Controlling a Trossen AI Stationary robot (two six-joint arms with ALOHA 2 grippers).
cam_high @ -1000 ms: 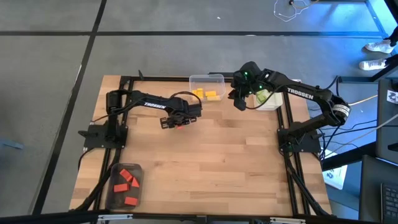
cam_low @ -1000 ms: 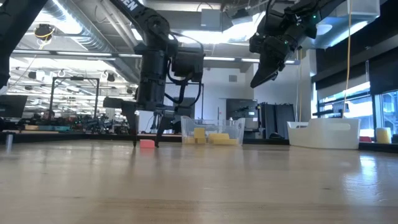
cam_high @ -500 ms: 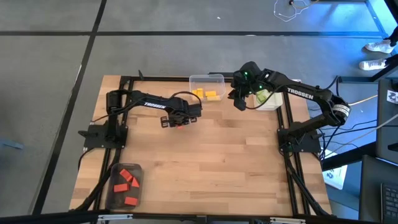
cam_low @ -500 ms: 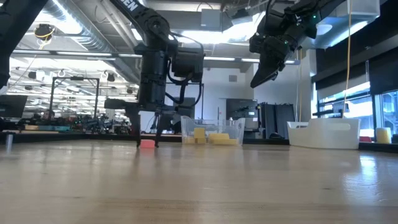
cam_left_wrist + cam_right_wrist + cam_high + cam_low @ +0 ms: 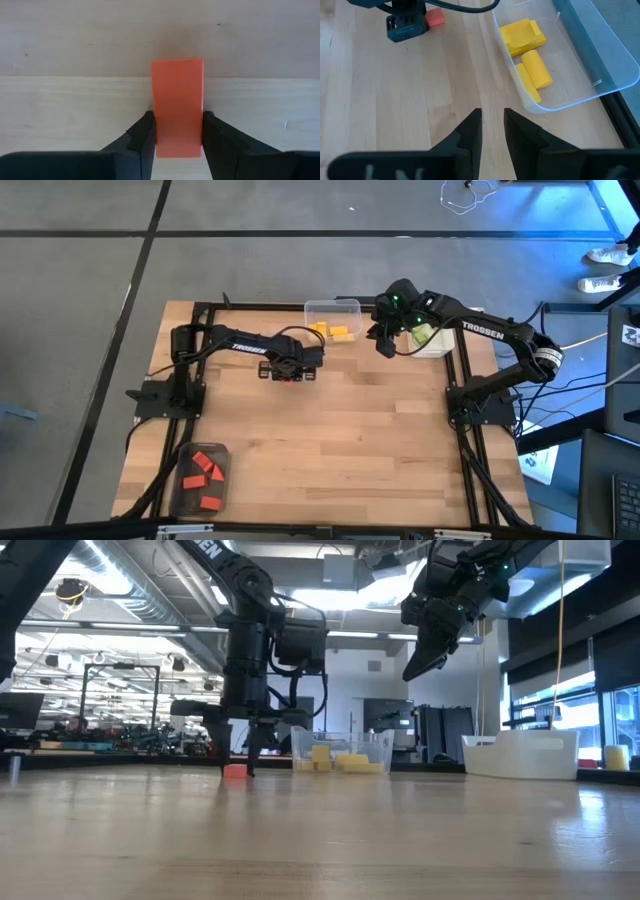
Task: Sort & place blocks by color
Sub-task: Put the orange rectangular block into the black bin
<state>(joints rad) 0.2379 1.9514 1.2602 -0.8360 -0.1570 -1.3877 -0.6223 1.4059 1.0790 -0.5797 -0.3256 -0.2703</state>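
A red block (image 5: 177, 107) is seen lying on the wooden counter (image 5: 340, 440), just left of centre in the upper half of the high view, and the left claw (image 5: 177, 131) is lowered over it; in the left wrist view both dark fingers (image 5: 142, 135) are pressed against the block's sides, so it is gripped while it appears to rest on the wood. The right claw (image 5: 492, 131) is held high near the upper right of the high view, its fingers drawn narrow with only a slim gap and nothing between them. Yellow blocks (image 5: 527, 55) are contained in a clear container (image 5: 333, 308) at the top centre. Red blocks (image 5: 203, 472) are gathered in another container (image 5: 190, 505) at the lower left. Something light green (image 5: 423, 334), possibly more blocks, is glimpsed in a white bin (image 5: 520, 755) behind the right arm.
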